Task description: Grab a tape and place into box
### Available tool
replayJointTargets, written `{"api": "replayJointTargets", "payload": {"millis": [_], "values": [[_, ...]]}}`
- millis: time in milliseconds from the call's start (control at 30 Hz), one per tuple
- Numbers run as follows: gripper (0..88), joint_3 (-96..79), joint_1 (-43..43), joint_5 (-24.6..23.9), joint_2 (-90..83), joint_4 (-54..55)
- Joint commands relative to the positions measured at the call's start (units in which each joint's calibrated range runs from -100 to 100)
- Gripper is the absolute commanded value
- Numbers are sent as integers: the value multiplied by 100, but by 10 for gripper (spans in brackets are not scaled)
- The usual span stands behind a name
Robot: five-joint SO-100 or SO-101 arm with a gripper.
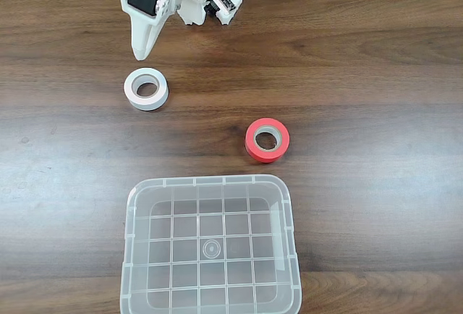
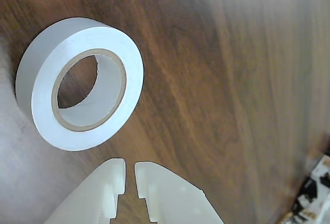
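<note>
Wrist view: gripper [image 2: 130, 175] tips nearly together, holding nothing.
Tape [image 2: 82, 82]: at 11 o'clock off tips.
Risk: descend without opening and you'll knock it away.
Box [image 1: 286, 205]: empty.

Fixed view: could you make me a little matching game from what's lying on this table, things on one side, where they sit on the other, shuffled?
Things:
1. white tape
2. red-orange tape
3. box
4. tool

Places in the fixed view:
A. nearest the bottom edge
B. mid-table, right of centre
C. top left, above the white roll
D. left, just below the tool's tip

Pairs: 1-D, 2-B, 3-A, 4-C
</note>
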State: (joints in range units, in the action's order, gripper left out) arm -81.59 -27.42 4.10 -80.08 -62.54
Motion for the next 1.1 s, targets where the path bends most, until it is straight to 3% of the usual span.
{"api": "replayJointTargets", "payload": {"millis": [0,433,900,967,1067], "values": [[15,1567,14,12,1668,-21],[16,4387,21,218,5819,-64],[26,4387,379,302,6471,338],[57,4326,379,302,6471,338],[176,4142,358,313,6471,338]]}}
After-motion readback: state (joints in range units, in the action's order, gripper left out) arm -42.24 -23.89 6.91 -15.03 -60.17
